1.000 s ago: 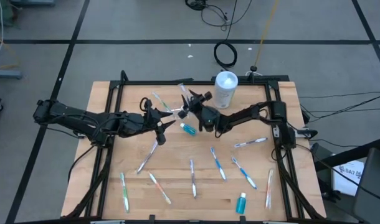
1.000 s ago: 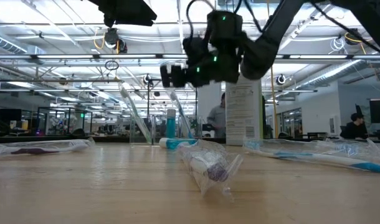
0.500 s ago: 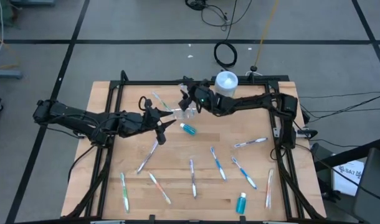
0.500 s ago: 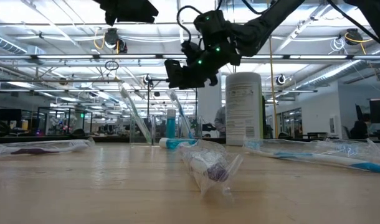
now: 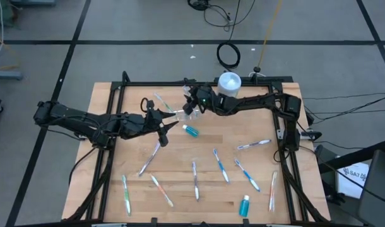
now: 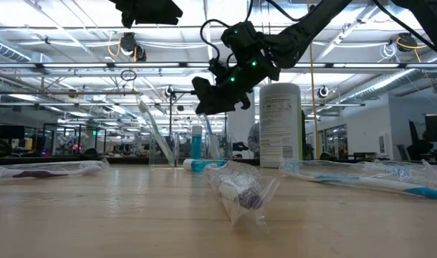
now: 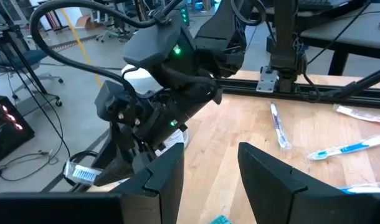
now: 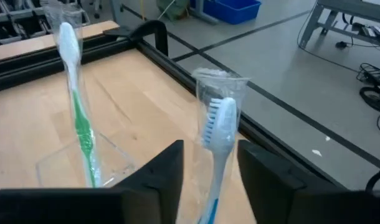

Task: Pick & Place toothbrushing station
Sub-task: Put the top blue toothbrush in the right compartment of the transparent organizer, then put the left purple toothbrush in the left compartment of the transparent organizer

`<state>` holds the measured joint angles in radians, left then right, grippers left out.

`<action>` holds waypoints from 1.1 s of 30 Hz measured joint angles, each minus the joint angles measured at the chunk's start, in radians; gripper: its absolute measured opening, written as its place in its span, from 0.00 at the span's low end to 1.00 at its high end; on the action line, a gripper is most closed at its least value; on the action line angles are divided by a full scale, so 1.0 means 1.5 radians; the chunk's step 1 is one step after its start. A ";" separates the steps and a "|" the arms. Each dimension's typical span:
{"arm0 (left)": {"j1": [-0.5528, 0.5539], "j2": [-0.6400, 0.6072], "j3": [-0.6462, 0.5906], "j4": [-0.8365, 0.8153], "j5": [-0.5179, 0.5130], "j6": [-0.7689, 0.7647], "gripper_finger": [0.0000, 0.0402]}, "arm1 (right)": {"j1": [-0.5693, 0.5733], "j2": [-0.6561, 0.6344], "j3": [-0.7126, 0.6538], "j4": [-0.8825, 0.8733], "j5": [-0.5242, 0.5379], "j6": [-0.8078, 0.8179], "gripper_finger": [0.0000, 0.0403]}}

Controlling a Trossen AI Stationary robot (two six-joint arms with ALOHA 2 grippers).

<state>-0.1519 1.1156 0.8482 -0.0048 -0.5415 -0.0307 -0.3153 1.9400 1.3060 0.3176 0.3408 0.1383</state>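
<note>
Hovering over the small clear tumbler [image 5: 191, 114] at the table's far edge, the right gripper [image 5: 192, 101] has its open fingers around a wrapped blue toothbrush [image 8: 216, 140] already standing in it, so a grasp should follow; the left gripper [image 5: 169, 123] waits unclenched nearby.

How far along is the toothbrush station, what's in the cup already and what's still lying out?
Done: the clear tumbler already holds a green toothbrush, and the low view shows a blue toothbrush standing in it. In hand: nothing yet; the right claw is closing around the blue toothbrush in the tumbler. The left claw waits open beside it. Left: several wrapped toothbrushes and two small blue bottles lie on the table.
</note>
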 joint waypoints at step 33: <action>-0.001 0.000 0.000 -0.064 0.001 -0.059 0.40 | 0.031 -0.001 0.000 -0.078 0.069 0.010 0.29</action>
<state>-0.1528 1.1156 0.8482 -0.1011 -0.5404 -0.1191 -0.2687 1.9385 1.3060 0.2008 0.4446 0.1535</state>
